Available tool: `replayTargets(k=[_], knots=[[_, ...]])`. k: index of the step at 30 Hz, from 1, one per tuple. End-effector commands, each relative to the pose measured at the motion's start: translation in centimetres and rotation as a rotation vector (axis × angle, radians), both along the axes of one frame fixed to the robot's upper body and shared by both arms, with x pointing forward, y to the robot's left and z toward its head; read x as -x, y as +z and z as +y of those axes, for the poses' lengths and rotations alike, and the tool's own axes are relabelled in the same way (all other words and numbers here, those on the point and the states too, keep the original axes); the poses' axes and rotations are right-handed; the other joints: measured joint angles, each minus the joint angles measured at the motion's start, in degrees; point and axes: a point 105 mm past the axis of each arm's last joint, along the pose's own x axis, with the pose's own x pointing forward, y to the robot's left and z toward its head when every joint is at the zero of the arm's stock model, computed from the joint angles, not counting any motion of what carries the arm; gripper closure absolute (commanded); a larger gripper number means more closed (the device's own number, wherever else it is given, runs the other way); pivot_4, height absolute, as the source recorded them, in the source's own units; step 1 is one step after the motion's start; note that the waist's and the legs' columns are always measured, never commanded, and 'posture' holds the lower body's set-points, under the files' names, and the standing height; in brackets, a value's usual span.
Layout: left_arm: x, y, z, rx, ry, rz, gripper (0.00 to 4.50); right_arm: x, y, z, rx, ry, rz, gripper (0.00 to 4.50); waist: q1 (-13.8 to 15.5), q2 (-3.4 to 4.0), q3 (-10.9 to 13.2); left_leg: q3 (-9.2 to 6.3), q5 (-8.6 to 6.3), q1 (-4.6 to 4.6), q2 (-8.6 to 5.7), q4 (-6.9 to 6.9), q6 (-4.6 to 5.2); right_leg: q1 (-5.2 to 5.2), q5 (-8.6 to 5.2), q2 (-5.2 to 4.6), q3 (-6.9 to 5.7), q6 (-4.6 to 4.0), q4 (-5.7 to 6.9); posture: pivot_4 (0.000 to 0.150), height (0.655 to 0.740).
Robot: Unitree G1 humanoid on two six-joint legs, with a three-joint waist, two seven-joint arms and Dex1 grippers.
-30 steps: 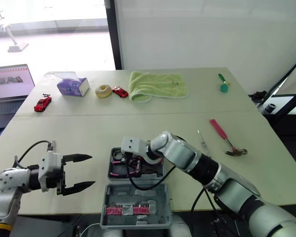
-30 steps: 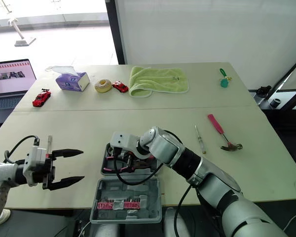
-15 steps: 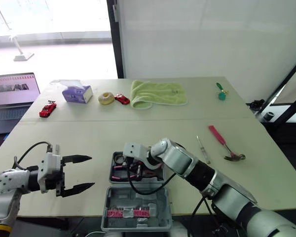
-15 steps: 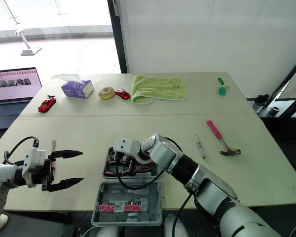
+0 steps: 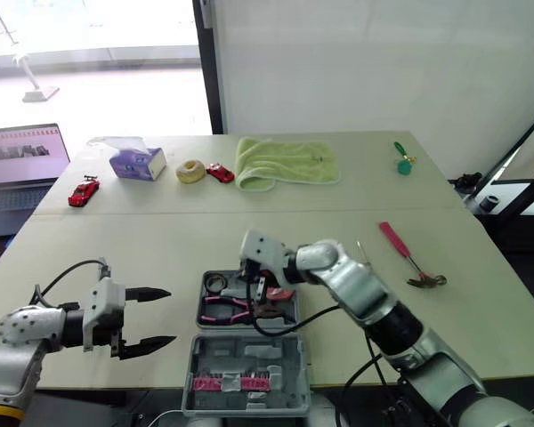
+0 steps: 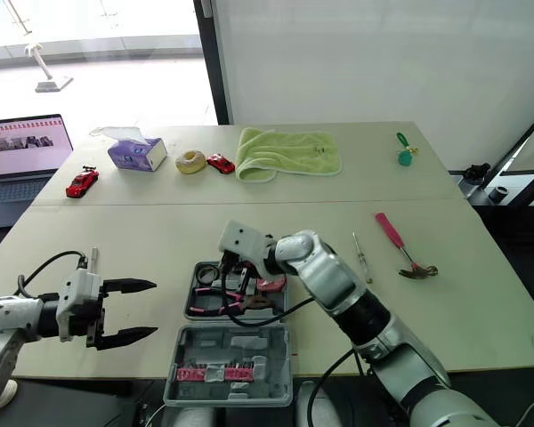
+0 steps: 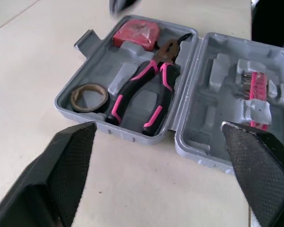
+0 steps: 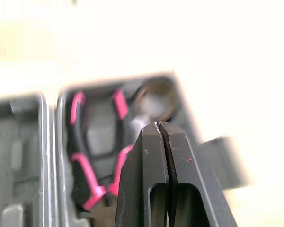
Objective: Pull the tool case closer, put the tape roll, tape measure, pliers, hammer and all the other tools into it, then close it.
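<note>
The right gripper, fingers pressed together and holding nothing, hangs over the open tool case at the middle of the table's front edge. It has lifted clear of the tray, where it was bent low over the pliers a second ago. The pliers now lie free in the tray, their pink handles beside the tape roll and their nose near the red tape measure. Three of the named tools thus appear to be stowed. The case's lid lies folded out at the front edge and carries a pink bit rack. The left gripper hovers beside the case toward the table's left edge, jaws wide apart and empty, much as before. Well apart from the case, toward the right edge, lie the hammer and a thin screwdriver beside it. Judging from this, the pliers have been released and the next step is likely closing the lid, with those two left where they are.
</note>
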Motion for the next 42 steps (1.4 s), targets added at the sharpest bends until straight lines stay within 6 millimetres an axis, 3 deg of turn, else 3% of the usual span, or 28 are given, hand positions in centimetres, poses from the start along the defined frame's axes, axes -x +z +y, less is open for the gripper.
replayTargets(k=[1, 3, 6, 10, 13, 21, 32, 42], knots=[[0.1, -0.6, 0.5, -0.036, -0.016, 0.039, 1.86, 2.0, -0.3, -3.4, 0.042, 0.007, 0.036, 4.50, 0.15, 0.01, 0.03, 0.00, 0.00, 0.00, 0.00, 0.00, 0.00, 0.00, -0.01, 0.00, 0.00, -0.01, -0.02, 0.150, 0.7400], [0.5, -2.3, 1.3, -0.080, -0.035, 0.082, 2.95, 3.3, -2.1, -6.8, 0.164, -0.009, 0.084, 4.50, 0.52, 0.04, 0.10, 0.02, 0.00, 0.02, -0.03, 0.01, 0.00, 0.09, -0.03, -0.05, -0.02, -0.03, -0.11, 0.150, 0.7400], [0.6, -4.0, 1.9, -0.127, -0.036, 0.102, 4.43, 4.3, -3.4, -8.7, 0.244, -0.019, 0.131, 4.50, 0.09, 0.03, 0.44, 0.17, 0.00, 0.01, -0.08, 0.02, 0.01, 0.11, -0.12, -0.13, 0.05, -0.20, -0.36, 0.150, 0.7400], [0.4, -5.6, 1.9, -0.179, -0.054, 0.087, 4.43, 4.9, -4.6, -9.9, 0.351, -0.023, 0.153, 4.50, -0.09, 0.02, 0.48, 0.15, 0.00, 0.08, 0.04, 0.02, 0.02, 0.05, -0.02, 0.03, 0.09, -0.35, -0.34, 0.150, 0.7400], [0.0, -7.1, 0.4, -0.209, -0.082, 0.071, 4.43, 5.0, -5.9, -11.0, 0.457, -0.044, 0.169, 4.50, 0.08, 0.02, 0.51, 0.20, 0.00, 0.05, -0.03, 0.05, 0.02, 0.11, -0.02, -0.09, 0.11, -0.29, -0.38, 0.150, 0.7400], [-0.8, -8.3, -1.6, -0.241, -0.107, 0.047, 4.43, 5.7, -7.1, -10.0, 0.511, -0.014, 0.166, 4.50, 1.52, 0.10, 0.50, 0.23, 0.01, 0.03, -0.04, 0.08, 0.01, 0.14, 0.06, -0.10, 0.11, -0.13, -0.45, 0.150, 0.7400], [-3.2, -5.7, -5.9, -0.284, -0.165, -0.023, 4.43, 5.5, -8.0, -8.8, 0.533, -0.011, 0.139, 4.50, 2.77, 0.10, 0.51, 0.22, 0.01, 0.03, -0.08, 0.13, 0.00, 0.24, 0.07, -0.11, 0.11, -0.10, -0.47, 0.150, 0.7400], [-3.8, -4.1, -7.6, -0.306, -0.177, -0.037, 4.43, 4.6, -7.4, -7.7, 0.538, -0.010, 0.108, 4.50, 2.70, 0.08, 0.53, 0.21, 0.01, 0.03, -0.07, 0.14, 0.00, 0.24, 0.07, -0.10, 0.11, -0.09, -0.47, 0.150, 0.7400]])
